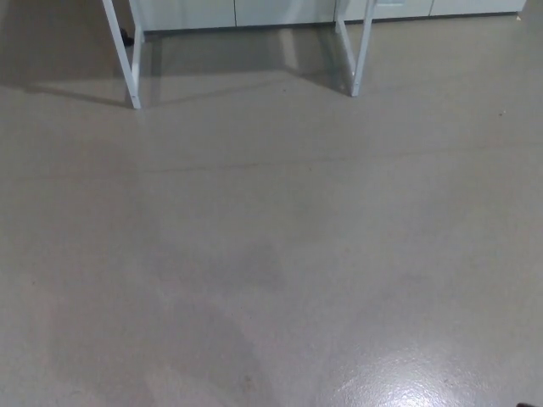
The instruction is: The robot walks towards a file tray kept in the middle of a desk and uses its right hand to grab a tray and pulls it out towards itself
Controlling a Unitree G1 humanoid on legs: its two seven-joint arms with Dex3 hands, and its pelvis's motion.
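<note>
Floor: bare, grey and smooth, filling nearly the whole head view, with a soft glare patch low on the right.
Desk legs: two white frames stand at the top of the picture, one at left and one further right, each with a front and a rear leg; only their lower parts show.
Cabinets: pale fronts run along the back wall behind the legs, meeting the floor at a dark line.
Desk top: above the picture's edge, not visible.
File tray: not in view; by the task it sits in the middle of the desk, so I judge it lies above and between the two leg frames, out of the camera's downward gaze.
Tray's heading and long axis: I cannot tell either, since no part of it shows.
Left hand: not in view, so I cannot tell how its fingers stand.
Right hand: not in view either; finger state unknown.
Step in hand: the walk-up, by my reading, with the desk well apart from the robot and nothing reached for yet.
Doing it well: keep the gap between the leg frames centred in the view so the body arrives square to the desk's middle, and stop near enough for the right arm to reach without the feet meeting the legs.
Risk: drifting sideways would bring the robot in off-centre from the tray.
</note>
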